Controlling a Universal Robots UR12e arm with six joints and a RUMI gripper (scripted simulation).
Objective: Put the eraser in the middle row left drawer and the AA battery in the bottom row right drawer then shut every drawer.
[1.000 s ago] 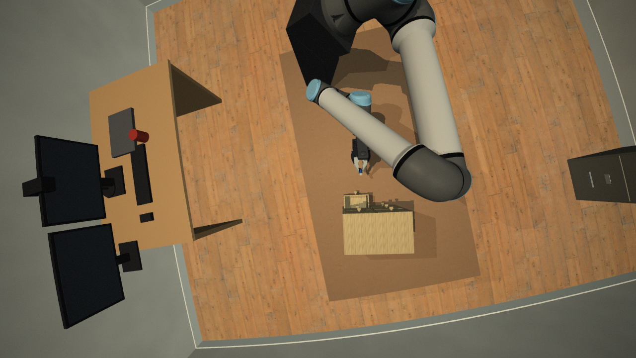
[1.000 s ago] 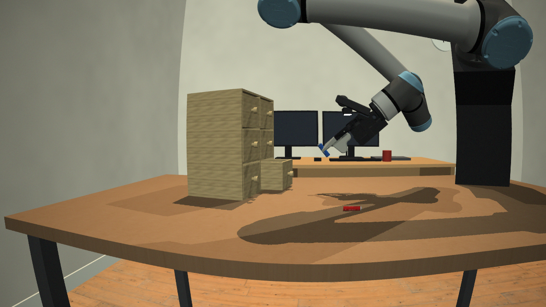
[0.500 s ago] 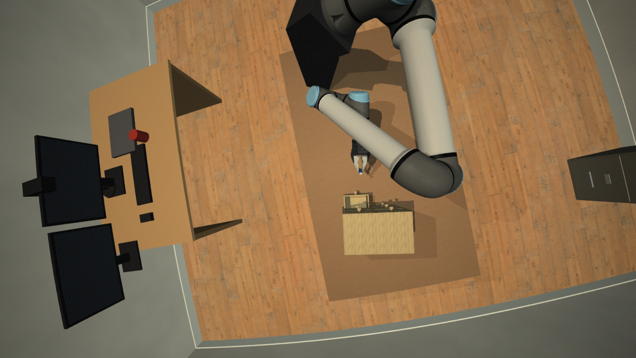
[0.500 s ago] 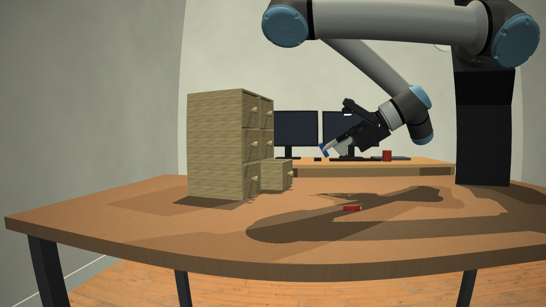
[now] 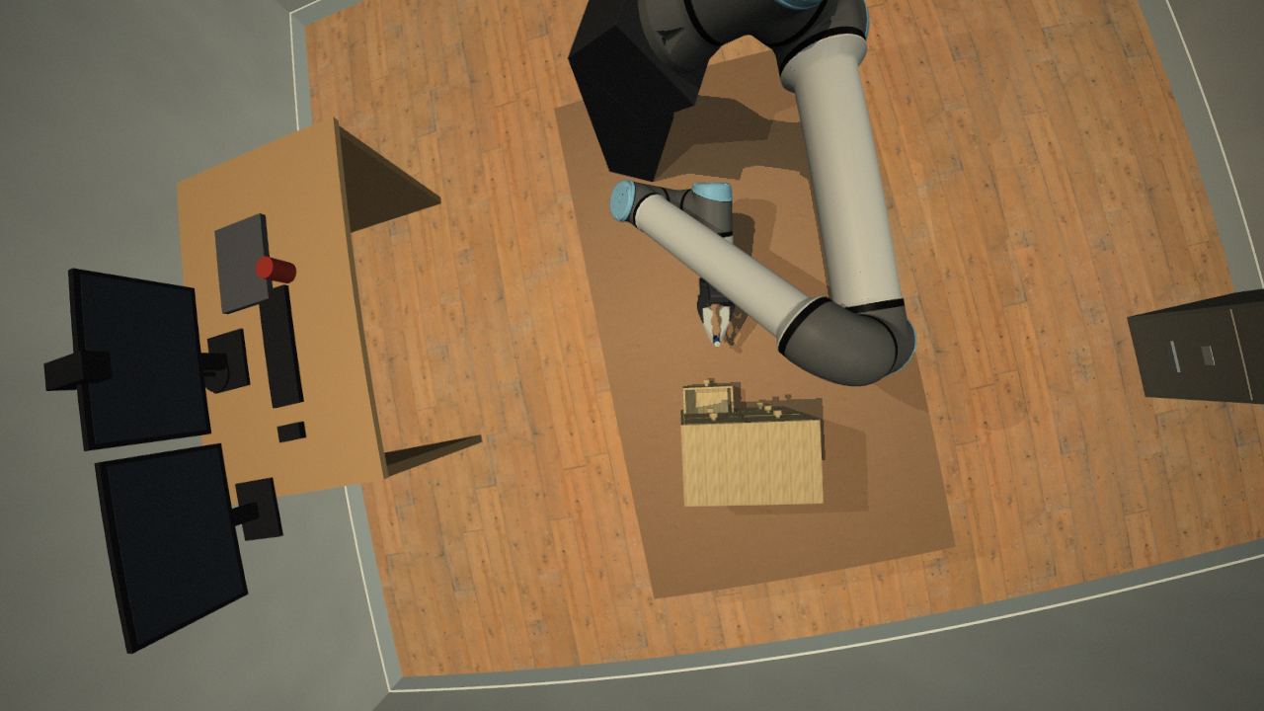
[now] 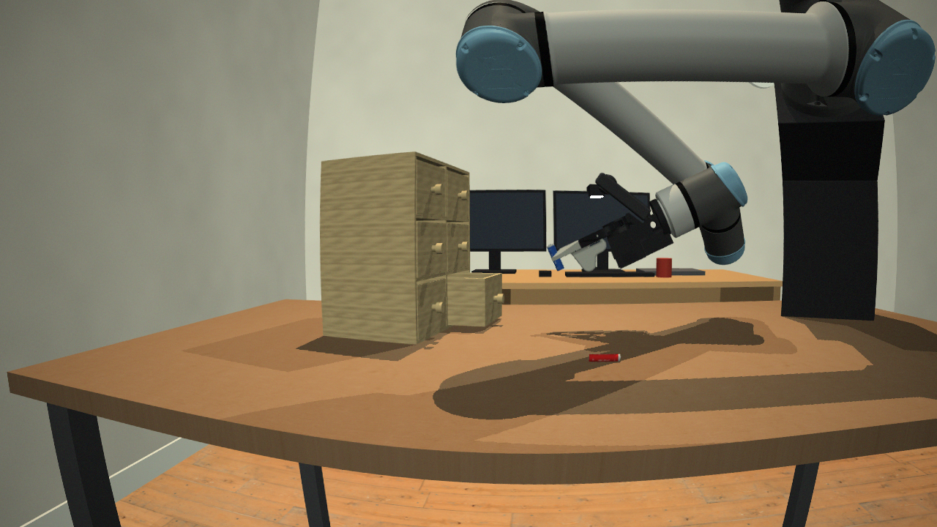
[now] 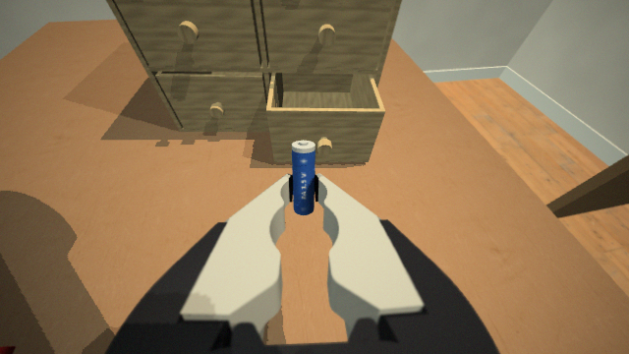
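Wrist view: my gripper (image 5: 716, 339) (image 6: 556, 256) (image 7: 303, 176) is clamping the blue AA battery (image 5: 716, 342) (image 6: 553, 255) (image 7: 304, 179) upright-looking, mid-air, near side of the open bottom-right drawer (image 5: 708, 400) (image 6: 466, 302) (image 7: 324, 133), presumably for dropping it inside; I'm seeing no eraser.

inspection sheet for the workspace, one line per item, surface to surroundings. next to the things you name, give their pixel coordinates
surface: brown table (image 5: 636, 530) (image 6: 294, 406) (image 7: 172, 187), shadows across it
job's things: blue AA battery (image 5: 716, 342) (image 6: 556, 262) (image 7: 304, 164) held off the table; eraser not seen; wooden chest (image 5: 750, 464) (image 6: 368, 249) (image 7: 226, 49) upright, bottom-right drawer (image 5: 708, 387) (image 6: 465, 304) (image 7: 295, 130) pulled out, others look shut
clutter: red battery (image 6: 604, 357) (image 7: 6, 350) lying on its side
gripper (image 5: 716, 339) (image 6: 555, 257) (image 7: 304, 187): closed on the blue battery
cables: nothing seen
surroundings: desk (image 5: 327, 354) (image 6: 733, 279) (image 7: 600, 192) with two monitors (image 5: 145, 362) (image 6: 507, 219); dark cabinet (image 5: 1188, 362)
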